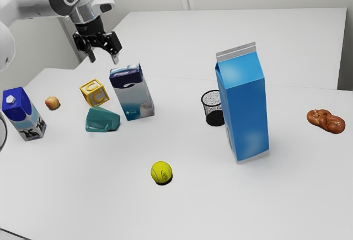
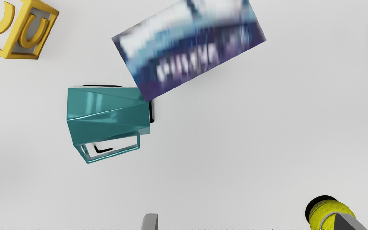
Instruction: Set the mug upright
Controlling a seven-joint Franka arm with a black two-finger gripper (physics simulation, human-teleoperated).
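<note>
Exterior view, read near to far. Nearest on the white table [image 1: 83, 196]: tennis ball [image 1: 161, 172], yellow-green. Next, tall blue carton [image 1: 245, 113], upright, toward the exterior view's right. Milk carton [image 1: 27, 123], upright, at the exterior view's left.

Pretzel [image 1: 326, 121], brown, at the exterior view's right; then the mug [image 1: 103, 120], on the exterior view's left half, between the milk carton and the blue-and-white box [image 1: 132, 95]. Specimen lies on its side on the tabletop, not upright. Colour: teal, glossy. Body faceted, flat panels meeting at slanted ridges; pale highlights on the upper panels in the wrist view. Outline broader at the end away from the box. Handle: thin, angular open loop, same teal, on the side of the body toward the fingertips in the wrist view; dark shadow lines visible through the loop and beside the body. Box top overlaps one corner of the mug in that view; contact cannot be told.

Farther: black mesh basket [image 1: 212, 107] just beside the blue carton; box standing upright; apple [image 1: 52, 102]; yellow-framed letter block [image 1: 94, 92] near the mug.

Gripper [image 1: 103, 59]: above the table, released, fingertips well apart, grasping nothing.
</note>
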